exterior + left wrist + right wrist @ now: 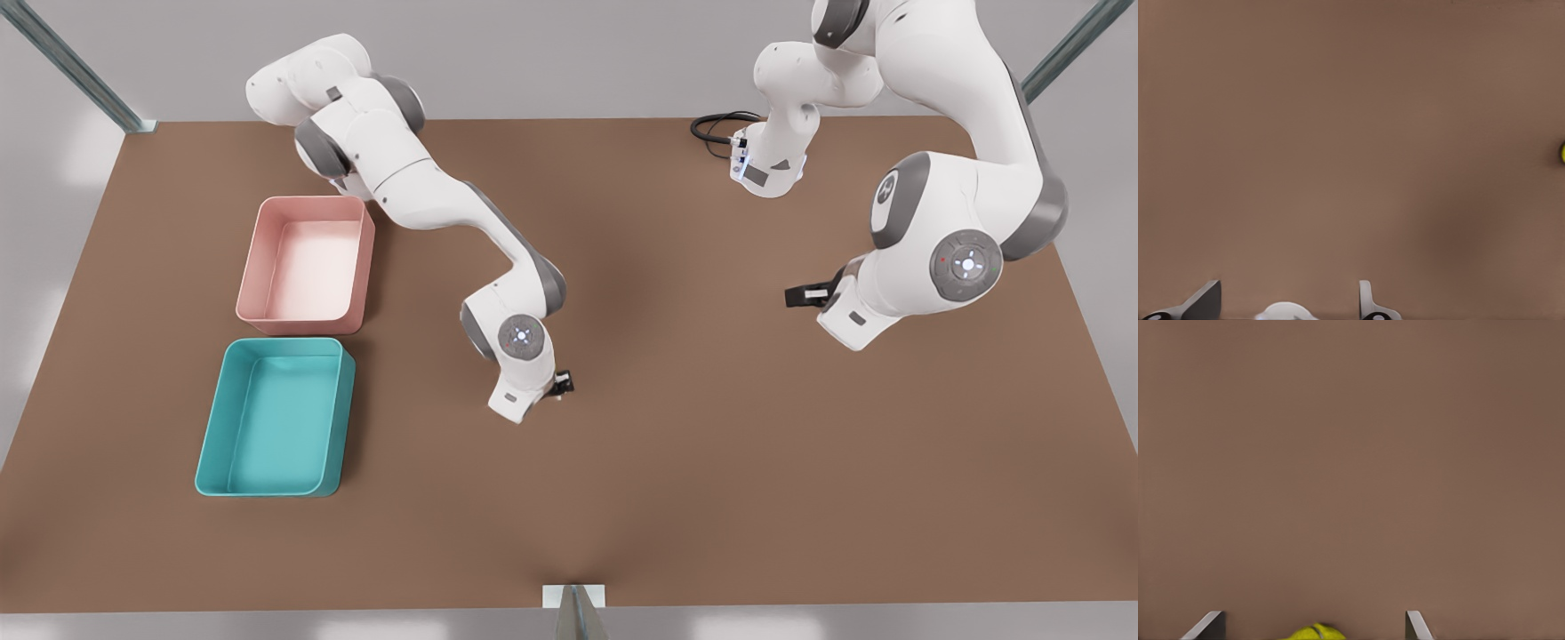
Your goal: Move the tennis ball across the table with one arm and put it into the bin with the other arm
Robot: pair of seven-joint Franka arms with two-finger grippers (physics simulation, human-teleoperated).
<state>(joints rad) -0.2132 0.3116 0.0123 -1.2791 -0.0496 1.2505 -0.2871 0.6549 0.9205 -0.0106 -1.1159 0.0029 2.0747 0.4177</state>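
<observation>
The tennis ball [1315, 632] is yellow-green with a pale seam and lies on the brown table [711, 462]. My right gripper [1313, 613] is open, one finger on either side of the ball with room to spare. My left gripper [1288, 300] is open over bare tabletop, with the tennis ball [1562, 153] farther off. In the front view, one arm reaches to mid-table with its small black gripper [562, 384] low. The other arm's gripper [805, 295] hangs on the front view's right. I cannot tell which of these arms is left or right.
A pink bin [307, 204] and a teal bin [213, 418] stand side by side on the front view's left, both without contents. A black cable [716, 129] loops at the far edge by one arm's base. Metal posts stand at the table's corners.
</observation>
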